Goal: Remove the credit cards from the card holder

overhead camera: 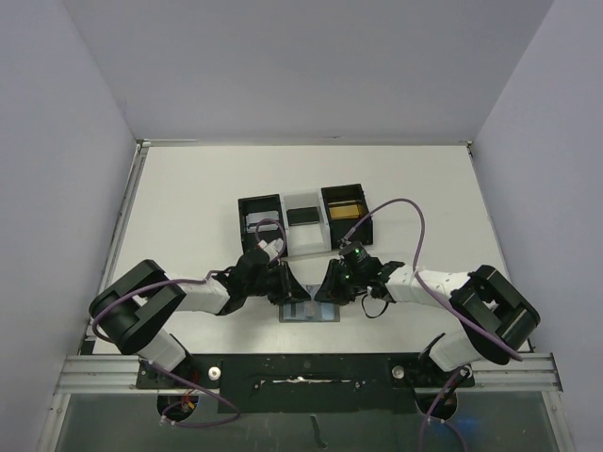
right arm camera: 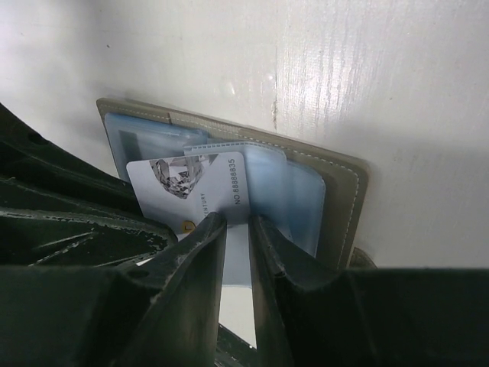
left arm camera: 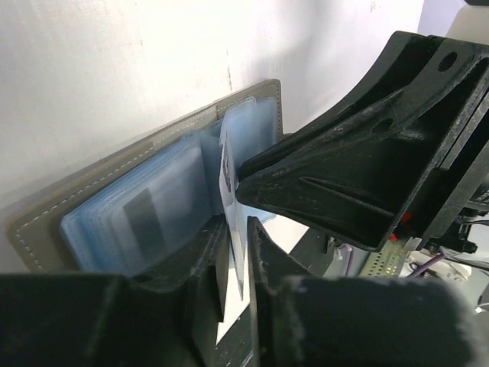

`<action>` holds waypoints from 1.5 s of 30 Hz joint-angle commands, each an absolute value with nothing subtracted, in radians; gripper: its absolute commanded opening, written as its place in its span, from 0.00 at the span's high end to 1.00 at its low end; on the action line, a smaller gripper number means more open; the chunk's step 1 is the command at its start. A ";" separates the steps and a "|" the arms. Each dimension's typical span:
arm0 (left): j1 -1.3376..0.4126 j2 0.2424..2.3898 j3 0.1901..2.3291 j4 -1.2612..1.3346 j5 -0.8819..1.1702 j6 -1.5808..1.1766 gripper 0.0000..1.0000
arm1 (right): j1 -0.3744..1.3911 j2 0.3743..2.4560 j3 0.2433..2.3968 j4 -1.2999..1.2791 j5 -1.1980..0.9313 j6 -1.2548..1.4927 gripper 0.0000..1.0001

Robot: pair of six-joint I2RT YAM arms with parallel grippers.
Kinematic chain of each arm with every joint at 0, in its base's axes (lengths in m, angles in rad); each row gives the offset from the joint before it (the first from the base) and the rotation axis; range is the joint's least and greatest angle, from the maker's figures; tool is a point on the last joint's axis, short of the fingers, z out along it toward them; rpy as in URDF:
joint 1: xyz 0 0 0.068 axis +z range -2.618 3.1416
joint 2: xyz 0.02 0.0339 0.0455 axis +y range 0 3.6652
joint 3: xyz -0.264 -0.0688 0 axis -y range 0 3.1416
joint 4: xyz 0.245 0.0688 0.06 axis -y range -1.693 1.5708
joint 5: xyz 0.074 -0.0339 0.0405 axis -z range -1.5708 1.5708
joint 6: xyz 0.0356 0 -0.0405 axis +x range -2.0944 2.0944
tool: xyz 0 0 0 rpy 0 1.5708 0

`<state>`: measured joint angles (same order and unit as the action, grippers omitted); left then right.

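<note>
The grey card holder (overhead camera: pixel 311 312) lies open on the table between my two grippers. Its blue-grey sleeves show in the left wrist view (left arm camera: pixel 145 206) and the right wrist view (right arm camera: pixel 344 199). A white card (right arm camera: pixel 183 183) printed with a diamond and a number stands up out of the sleeves. It is edge-on in the left wrist view (left arm camera: pixel 226 164). My left gripper (left arm camera: pixel 238 245) is shut on this thin pale sheet. My right gripper (right arm camera: pixel 238 223) is closed to a narrow slit, its tips against the card's face. Both grippers, left (overhead camera: pixel 297 290) and right (overhead camera: pixel 325 287), meet over the holder.
A black-and-white three-compartment tray (overhead camera: pixel 306 243) stands just behind the grippers, with a gold card (overhead camera: pixel 345 209) in its right compartment. The right gripper's black finger (left arm camera: pixel 344 153) fills the right of the left wrist view. White walls close in the table.
</note>
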<state>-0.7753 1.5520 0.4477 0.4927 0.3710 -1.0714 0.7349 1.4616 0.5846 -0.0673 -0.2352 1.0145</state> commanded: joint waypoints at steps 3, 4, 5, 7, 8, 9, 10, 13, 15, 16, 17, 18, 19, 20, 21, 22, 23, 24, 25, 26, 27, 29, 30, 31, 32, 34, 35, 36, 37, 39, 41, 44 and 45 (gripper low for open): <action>-0.769 1.547 0.453 0.564 0.412 -1.076 1.00 | 0.743 1.459 0.557 -0.127 -0.158 1.012 0.78; -0.767 1.530 0.456 0.530 0.396 -1.065 1.00 | 0.743 1.460 0.564 -0.142 -0.148 1.007 0.78; -0.766 1.502 0.461 0.488 0.376 -1.050 1.00 | 0.743 1.462 0.574 -0.163 -0.134 0.998 0.78; -0.763 1.457 0.471 0.387 0.330 -1.015 1.00 | 0.744 1.462 0.598 -0.216 -0.095 0.980 0.78; -0.760 1.434 0.474 0.343 0.313 -0.998 1.00 | 0.744 1.457 0.607 -0.239 -0.075 0.973 0.78; -0.755 1.411 0.474 0.305 0.300 -0.985 1.00 | 0.744 1.449 0.613 -0.254 -0.060 0.965 0.78; -0.748 1.387 0.472 0.276 0.291 -0.974 1.00 | 0.744 1.435 0.620 -0.268 -0.045 0.957 0.79; -0.719 1.314 0.478 0.179 0.308 -0.939 1.00 | 0.750 1.371 0.655 -0.302 -0.001 0.939 0.79; -0.713 1.253 0.494 0.101 0.301 -0.902 1.00 | 0.765 1.306 0.666 -0.280 0.006 0.926 0.78; -0.709 1.226 0.498 0.069 0.292 -0.889 1.00 | 0.773 1.282 0.671 -0.260 0.005 0.919 0.78; -0.703 1.202 0.498 0.044 0.288 -0.877 1.00 | 0.776 1.265 0.677 -0.247 0.005 0.915 0.78; -0.692 1.186 0.501 0.020 0.289 -0.860 1.00 | 0.779 1.256 0.688 -0.243 0.004 0.911 0.77; -0.682 1.175 0.502 -0.005 0.285 -0.849 1.00 | 0.781 1.253 0.702 -0.243 0.001 0.905 0.77; -0.672 1.168 0.503 -0.032 0.279 -0.840 1.00 | 0.783 1.255 0.718 -0.246 -0.001 0.900 0.76; -0.664 1.161 0.502 -0.045 0.270 -0.834 1.00 | 0.784 1.264 0.732 -0.243 -0.015 0.898 0.76; -0.659 1.152 0.498 -0.052 0.262 -0.833 1.00 | 0.785 1.277 0.742 -0.231 -0.038 0.896 0.76; -0.656 1.137 0.493 -0.052 0.256 -0.836 1.00 | 0.789 1.294 0.753 -0.210 -0.064 0.894 0.76; -0.654 1.127 0.487 -0.045 0.253 -0.843 1.00 | 0.799 1.313 0.760 -0.191 -0.083 0.900 0.76; -0.653 1.115 0.482 -0.037 0.249 -0.849 1.00 | 0.808 1.339 0.765 -0.175 -0.094 0.908 0.76; -0.650 1.108 0.478 -0.030 0.246 -0.856 1.00 | 0.819 1.360 0.770 -0.158 -0.101 0.917 0.76; -0.650 1.101 0.475 -0.025 0.243 -0.859 1.00 | 0.826 1.381 0.771 -0.146 -0.103 0.927 0.76; -0.646 1.093 0.470 -0.017 0.237 -0.869 1.00 | 0.832 1.429 0.772 -0.128 -0.118 0.942 0.76; -0.645 1.090 0.469 -0.014 0.239 -0.871 1.00 | 0.833 1.447 0.774 -0.135 -0.119 0.950 0.76; -0.642 1.090 0.469 -0.013 0.240 -0.871 1.00 | 0.833 1.465 0.773 -0.144 -0.110 0.957 0.76; -0.641 1.089 0.468 -0.011 0.243 -0.871 1.00 | 0.833 1.476 0.765 -0.152 -0.095 0.965 0.76; -0.640 1.091 0.464 -0.006 0.245 -0.873 1.00 | 0.833 1.481 0.741 -0.183 -0.021 0.988 0.76; -0.638 1.091 0.462 -0.004 0.247 -0.871 1.00 | 0.833 1.480 0.733 -0.188 -0.002 0.987 0.75; -0.636 1.089 0.462 -0.002 0.248 -0.869 1.00 | 0.827 1.481 0.729 -0.193 0.011 0.974 0.74; -0.636 1.086 0.463 -0.002 0.248 -0.867 1.00 | 0.823 1.485 0.741 -0.212 0.018 0.952 0.73; -0.634 1.074 0.467 -0.005 0.245 -0.863 1.00 | 0.827 1.472 0.784 -0.265 0.041 0.908 0.73; -0.633 1.055 0.470 -0.015 0.230 -0.858 1.00 | 0.831 1.433 0.800 -0.276 0.056 0.888 0.70; -0.628 1.018 0.467 -0.027 0.209 -0.857 1.00 | 0.831 1.361 0.799 -0.267 0.075 0.881 0.67; -0.628 1.003 0.463 -0.025 0.204 -0.857 1.00 | 0.831 1.336 0.797 -0.260 0.081 0.875 0.66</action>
